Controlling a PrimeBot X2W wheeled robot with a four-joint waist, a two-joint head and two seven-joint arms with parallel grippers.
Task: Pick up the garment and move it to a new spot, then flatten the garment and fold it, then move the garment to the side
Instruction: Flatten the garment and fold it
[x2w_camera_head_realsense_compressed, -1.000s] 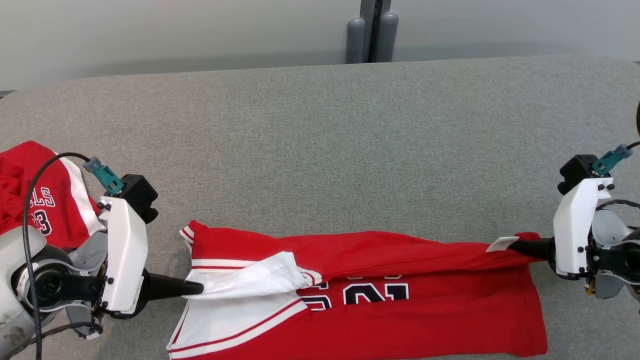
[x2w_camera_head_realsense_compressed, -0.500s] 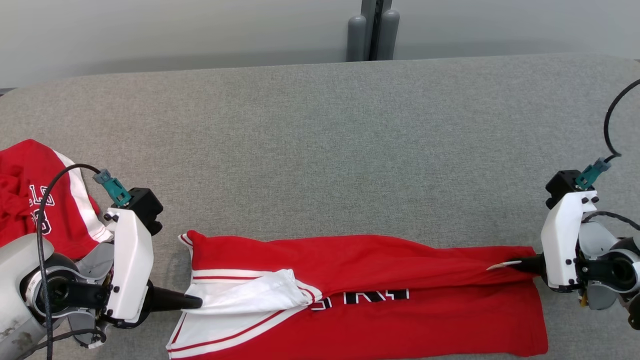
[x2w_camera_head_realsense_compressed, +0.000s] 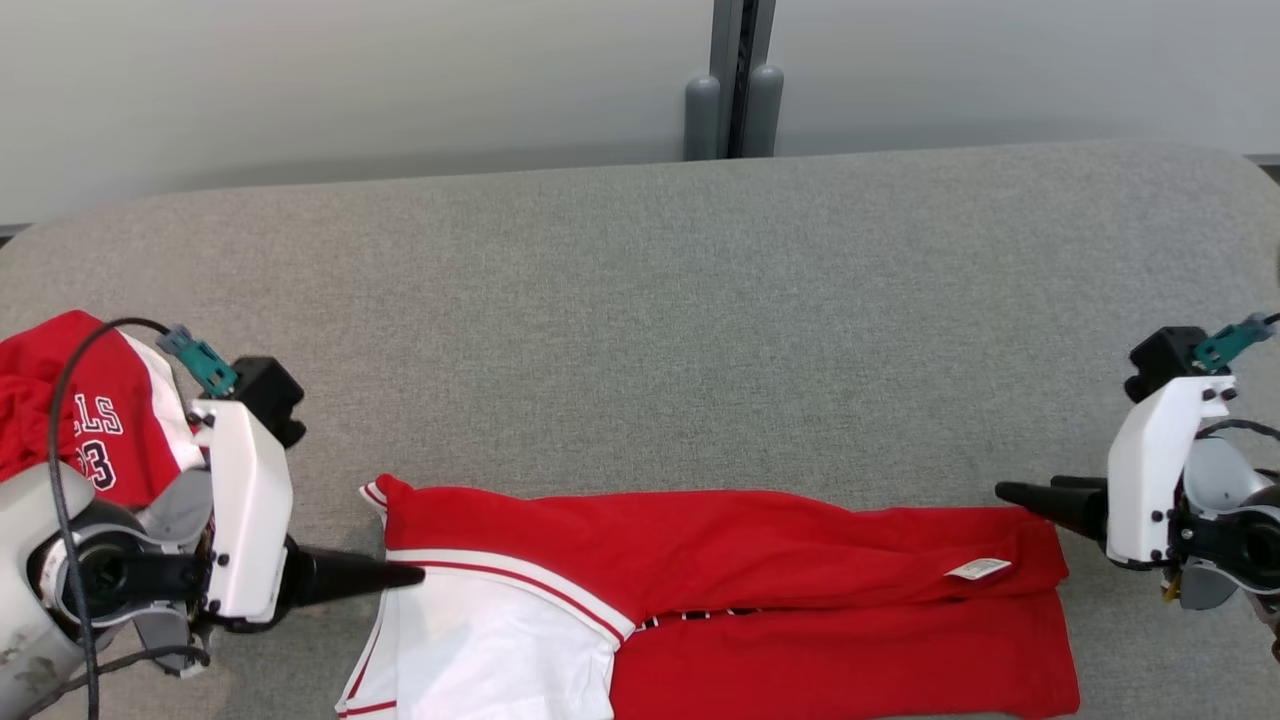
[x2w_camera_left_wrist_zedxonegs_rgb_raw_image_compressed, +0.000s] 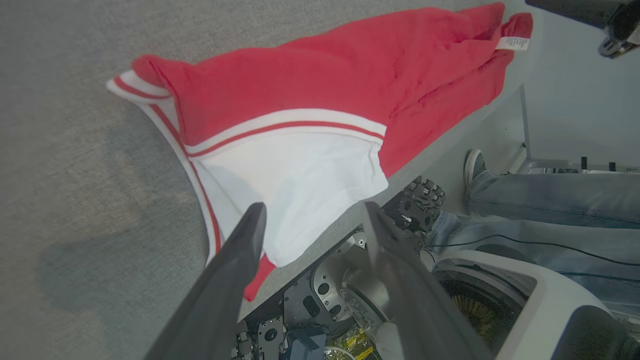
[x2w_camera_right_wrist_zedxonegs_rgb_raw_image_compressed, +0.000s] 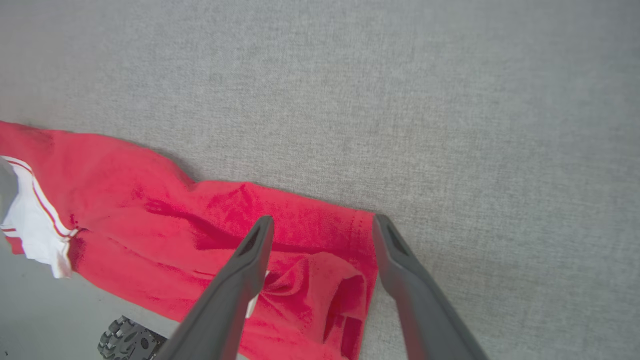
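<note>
The garment (x2w_camera_head_realsense_compressed: 720, 560), a red jersey with a white striped side panel, lies folded lengthwise along the near edge of the grey table (x2w_camera_head_realsense_compressed: 640, 300). None of it hangs over that edge. My left gripper (x2w_camera_head_realsense_compressed: 415, 575) is open at the jersey's left end, its tips just over the white panel (x2w_camera_left_wrist_zedxonegs_rgb_raw_image_compressed: 300, 175). In the left wrist view the left gripper (x2w_camera_left_wrist_zedxonegs_rgb_raw_image_compressed: 313, 210) holds nothing. My right gripper (x2w_camera_head_realsense_compressed: 1010, 490) is open just above the jersey's right end, beside a small white label (x2w_camera_head_realsense_compressed: 978, 569). The right wrist view shows the right gripper (x2w_camera_right_wrist_zedxonegs_rgb_raw_image_compressed: 322, 220) spread over the red hem (x2w_camera_right_wrist_zedxonegs_rgb_raw_image_compressed: 320, 280).
A second red garment (x2w_camera_head_realsense_compressed: 60, 420) with lettering lies bunched at the table's far left, behind my left arm. Two grey posts (x2w_camera_head_realsense_compressed: 725, 110) stand behind the table. A person's jeans leg (x2w_camera_left_wrist_zedxonegs_rgb_raw_image_compressed: 550, 200) and shoe are on the floor beyond the near edge.
Both grippers have opened and let go of the jersey. Its lifted upper layer has dropped flat over the lower one, covering the number. The right gripper has drawn back slightly.
</note>
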